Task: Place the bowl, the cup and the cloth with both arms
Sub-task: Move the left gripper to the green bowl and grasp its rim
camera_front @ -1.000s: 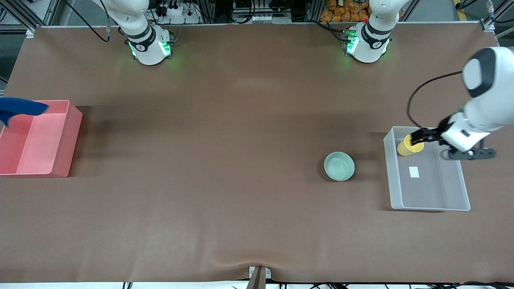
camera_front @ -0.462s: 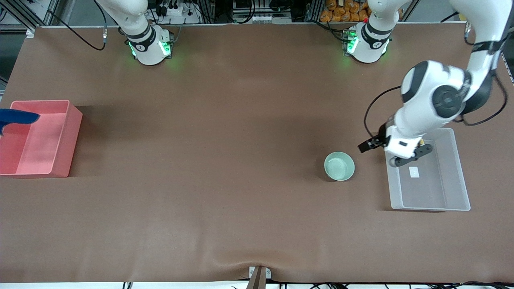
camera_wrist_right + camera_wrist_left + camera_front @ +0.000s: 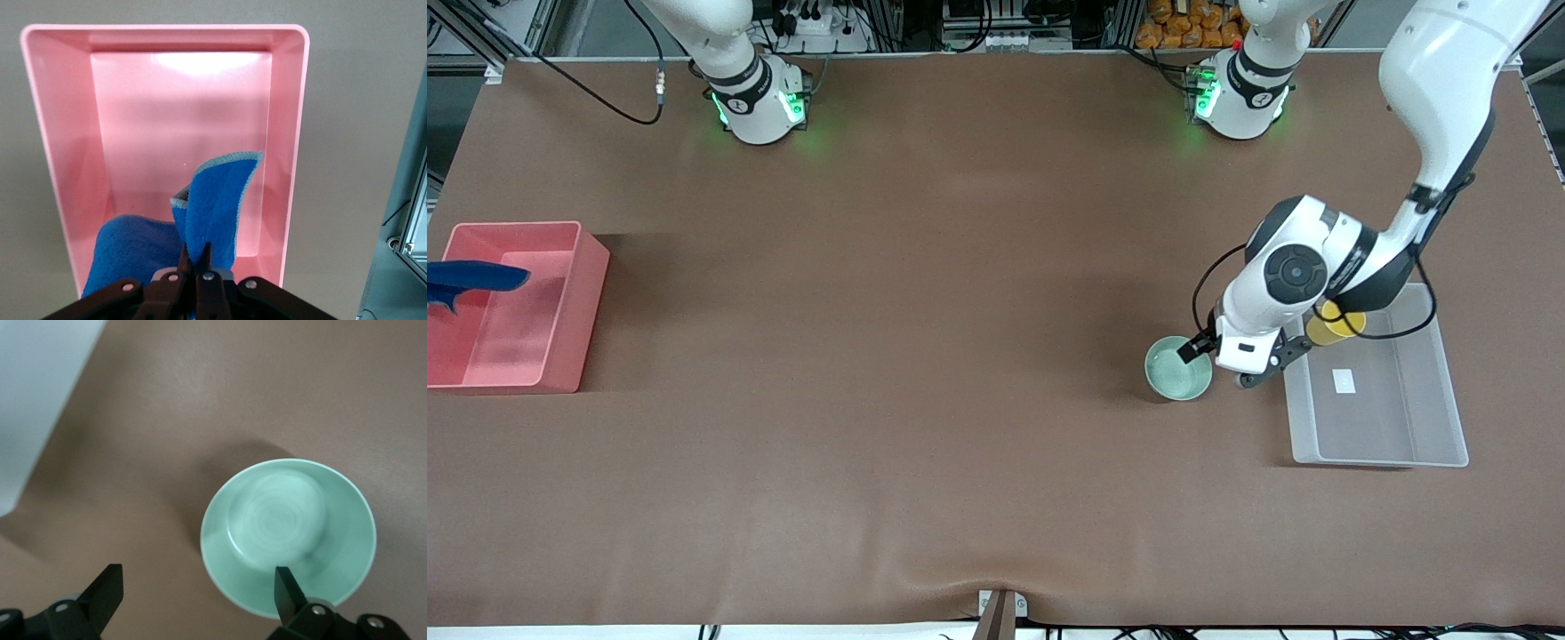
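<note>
The pale green bowl (image 3: 1174, 380) stands on the brown table beside the clear bin. My left gripper (image 3: 1193, 348) hangs open just over the bowl's rim. In the left wrist view the bowl (image 3: 287, 520) lies below the left gripper (image 3: 198, 587): one finger is over its inside, the other over bare table. The yellow cup (image 3: 1327, 332) stands in the clear bin, partly hidden by the left arm. My right gripper (image 3: 195, 253) is shut on the blue cloth (image 3: 217, 200), which hangs over the pink bin. In the front view only the cloth (image 3: 471, 276) shows, at the picture's edge.
The clear bin (image 3: 1387, 422) stands at the left arm's end of the table; a corner of the clear bin (image 3: 33, 400) shows in the left wrist view. The pink bin (image 3: 591, 293) stands at the right arm's end. Brown table stretches between them.
The left gripper let go of the cup in the clear bin and swung across to the bowl. The cloth shifted a little over the pink bin.
</note>
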Controlling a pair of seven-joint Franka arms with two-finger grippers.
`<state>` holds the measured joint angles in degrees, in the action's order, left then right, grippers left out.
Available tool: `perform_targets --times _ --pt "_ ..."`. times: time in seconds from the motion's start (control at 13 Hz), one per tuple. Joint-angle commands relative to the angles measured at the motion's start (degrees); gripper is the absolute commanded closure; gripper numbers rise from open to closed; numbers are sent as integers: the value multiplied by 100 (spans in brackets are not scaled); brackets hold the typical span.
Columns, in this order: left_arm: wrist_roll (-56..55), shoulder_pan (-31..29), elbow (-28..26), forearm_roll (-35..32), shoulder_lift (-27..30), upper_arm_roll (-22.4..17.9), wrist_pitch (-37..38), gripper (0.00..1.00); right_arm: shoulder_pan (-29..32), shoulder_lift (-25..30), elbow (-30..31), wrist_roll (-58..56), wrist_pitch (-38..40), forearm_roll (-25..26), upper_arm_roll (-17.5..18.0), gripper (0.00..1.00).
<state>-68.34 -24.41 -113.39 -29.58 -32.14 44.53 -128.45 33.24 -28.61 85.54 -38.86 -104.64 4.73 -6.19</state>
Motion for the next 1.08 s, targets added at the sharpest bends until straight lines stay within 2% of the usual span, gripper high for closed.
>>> perform_targets --times 0.0,0.23,0.31,0.46,0.54,0.69,0.85,1.0 --pt "-399 -11 45 -398 -344 21 -206 4 96 -154 -64 -95 -144 10 110 100" --pt "-514 -20 54 -513 -521 12 -277 29 104 -408 -64 -121 -320 10 110 100" --pt "-514 -28 62 -513 -565 12 -277 41 104 -479 -64 -121 -382 2 110 100" --pt "-479 -37 80 -513 -574 12 -277 85 96 -637 -64 -121 -461 -16 118 100" --pt "-461 -37 106 -513 -574 12 -277 100 87 -681 -55 -121 -566 -16 118 100" --pt "-330 -98 150 -522 -461 21 -251 100 69 -822 -55 -113 -698 -25 127 100" --pt "441 -247 281 -391 -215 56 -198 100 86 -918 -55 -113 -769 -60 127 100" --pt "750 -283 457 -390 -4 135 3 100 69 -997 -55 -113 -839 -104 136 100"
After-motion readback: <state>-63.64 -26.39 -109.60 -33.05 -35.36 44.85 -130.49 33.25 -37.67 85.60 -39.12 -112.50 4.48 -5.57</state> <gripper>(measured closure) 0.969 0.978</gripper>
